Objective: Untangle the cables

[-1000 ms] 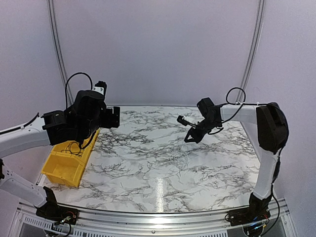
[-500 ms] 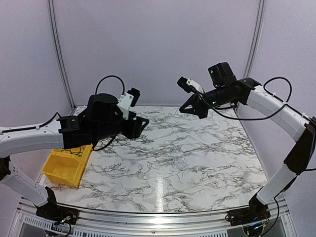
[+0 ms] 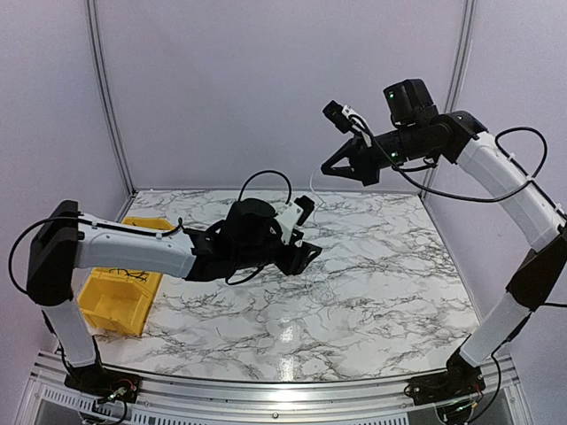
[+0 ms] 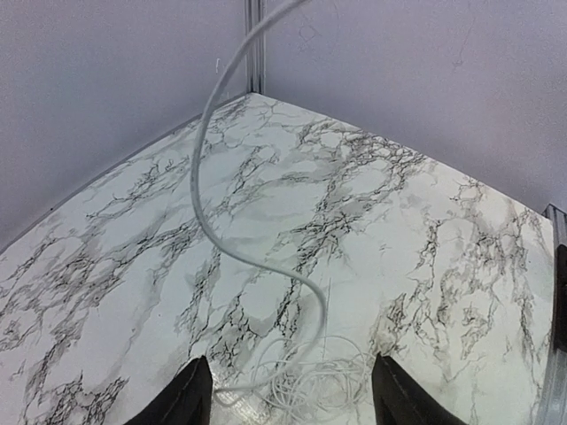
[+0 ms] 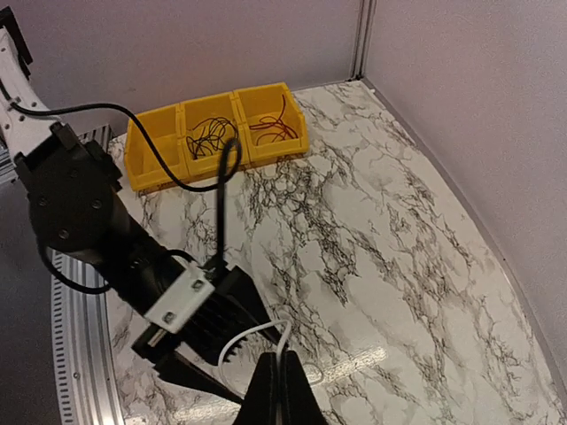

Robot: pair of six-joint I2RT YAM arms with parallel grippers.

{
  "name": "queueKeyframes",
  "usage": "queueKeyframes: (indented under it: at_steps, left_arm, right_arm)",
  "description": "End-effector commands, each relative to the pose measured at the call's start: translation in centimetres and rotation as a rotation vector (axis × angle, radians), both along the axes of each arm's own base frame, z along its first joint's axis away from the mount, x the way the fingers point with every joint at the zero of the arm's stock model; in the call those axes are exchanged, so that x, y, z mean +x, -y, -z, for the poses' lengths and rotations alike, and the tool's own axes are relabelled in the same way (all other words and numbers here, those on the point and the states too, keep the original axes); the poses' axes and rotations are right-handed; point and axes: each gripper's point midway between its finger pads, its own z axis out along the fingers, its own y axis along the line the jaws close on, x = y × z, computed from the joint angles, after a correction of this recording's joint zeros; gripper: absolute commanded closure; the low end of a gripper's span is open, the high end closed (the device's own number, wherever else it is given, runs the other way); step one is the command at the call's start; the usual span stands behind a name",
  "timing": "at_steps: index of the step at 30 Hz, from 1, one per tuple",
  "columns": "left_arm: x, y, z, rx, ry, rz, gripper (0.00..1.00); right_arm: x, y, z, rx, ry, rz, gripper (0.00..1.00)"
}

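One white cable (image 4: 194, 177): right gripper (image 3: 328, 168) upper right of centre, jaws tight on it; left gripper (image 3: 308, 256) mid-frame, jaws apart.

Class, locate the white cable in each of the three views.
Top external: white cable hangs faintly below the right hand.
Left wrist: it curves from top edge to bottom centre.
Right wrist: bottom centre, pinched by that hand.
Shared landmark: the marble table.
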Motion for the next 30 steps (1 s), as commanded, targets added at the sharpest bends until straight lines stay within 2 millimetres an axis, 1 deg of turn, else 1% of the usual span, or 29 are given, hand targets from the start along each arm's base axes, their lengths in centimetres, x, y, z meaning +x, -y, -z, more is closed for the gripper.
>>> queueKeyframes:
  at_steps: [1, 3, 6, 7, 9, 12, 14, 16, 17, 20, 22, 24, 25, 26, 28, 30]
  left_arm:
    - [3.5, 2.1, -1.9, -0.135, 0.069, -0.020, 0.40]
    - [4.7, 2.6, -0.9, -0.168, 0.044, -0.023, 0.49]
    - [5.8, 3.3, 0.7, -0.208, 0.007, -0.030, 0.69]
    - [5.8, 3.7, 1.2, -0.218, -0.012, -0.013, 0.75]
    - [5.9, 4.2, 2.4, -0.222, -0.044, -0.008, 0.83]
    - [6.0, 4.5, 4.1, -0.221, -0.083, -0.005, 0.93]
    - [6.0, 4.7, 4.7, -0.225, -0.101, 0.001, 0.97]
    - [5.9, 4.8, 5.1, -0.226, -0.116, 0.007, 0.99]
    - [5.8, 4.7, 5.0, -0.230, -0.120, 0.008, 1.00]
    - [5.5, 4.2, 3.6, -0.249, -0.112, 0.002, 1.00]
    - [5.3, 3.3, 2.5, -0.263, -0.106, -0.012, 1.00]
    - [5.1, 2.2, 0.6, -0.285, -0.087, -0.026, 1.00]
    - [5.1, 1.6, -0.7, -0.300, -0.073, -0.036, 1.00]
    - [5.1, 1.0, -2.0, -0.319, -0.059, -0.048, 1.00]
    - [5.0, -0.4, -4.7, -0.365, -0.043, -0.073, 1.00]
    - [5.6, -2.0, -6.9, -0.405, -0.040, -0.145, 1.00]
  right_arm:
    - [-2.7, -0.5, -2.7, 0.059, -0.063, -0.084, 1.00]
    - [-3.4, -0.4, -4.9, 0.102, -0.053, -0.100, 1.00]
    - [-3.9, -0.2, -8.7, 0.159, 0.001, -0.092, 1.00]
    - [-3.9, 0.0, -9.9, 0.175, 0.023, -0.084, 1.00]
    - [-4.0, 0.4, -12.7, 0.211, 0.082, -0.060, 1.00]
    - [-4.4, 1.3, -16.5, 0.273, 0.175, -0.023, 1.00]
    - [-4.8, 2.2, -18.9, 0.314, 0.247, 0.009, 1.00]
    - [-4.9, 2.9, -19.7, 0.315, 0.288, 0.037, 1.00]
    - [-4.8, 3.1, -19.7, 0.305, 0.301, 0.052, 1.00]
    - [-4.5, 3.6, -18.6, 0.271, 0.305, 0.082, 1.00]
    - [-4.0, 3.9, -17.3, 0.247, 0.294, 0.111, 1.00]
    - [-3.0, 4.5, -15.5, 0.219, 0.287, 0.162, 1.00]
    - [-2.5, 5.0, -14.9, 0.214, 0.290, 0.190, 1.00]
    - [-1.5, 5.7, -13.7, 0.200, 0.286, 0.234, 0.98]
    - [0.4, 7.2, -11.4, 0.182, 0.261, 0.321, 0.87]
    - [2.2, 8.7, -8.2, 0.145, 0.204, 0.390, 0.67]
